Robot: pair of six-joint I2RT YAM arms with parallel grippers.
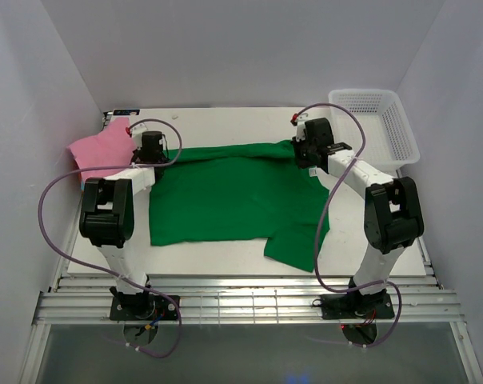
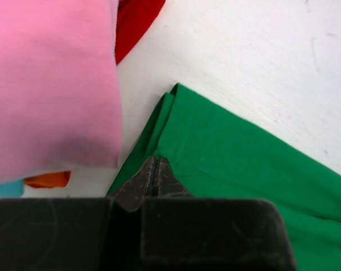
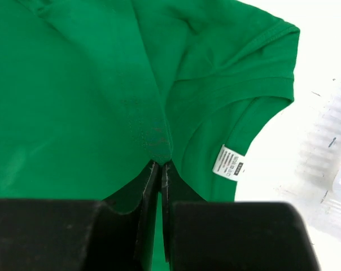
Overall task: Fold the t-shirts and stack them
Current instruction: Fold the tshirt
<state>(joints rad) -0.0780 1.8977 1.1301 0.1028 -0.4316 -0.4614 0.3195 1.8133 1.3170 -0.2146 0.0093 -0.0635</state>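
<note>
A bright green t-shirt (image 1: 225, 196) lies spread across the table, its far edge folded over, one sleeve (image 1: 297, 240) hanging toward the near right. My left gripper (image 1: 151, 154) is shut on the green shirt's far left edge (image 2: 176, 121). My right gripper (image 1: 309, 152) is shut on the shirt's far right edge near the collar (image 3: 153, 138); a white label (image 3: 228, 161) shows beside it. A folded pink shirt (image 1: 97, 152) lies at the far left, large in the left wrist view (image 2: 52, 84), with red (image 2: 134, 22), orange (image 2: 46, 179) and teal (image 2: 4, 189) cloth under it.
A white mesh basket (image 1: 381, 124) stands at the far right corner; it also shows in the right wrist view (image 3: 334, 147). The white table (image 1: 225, 120) is bounded by white walls on three sides. Purple cables loop from both arms.
</note>
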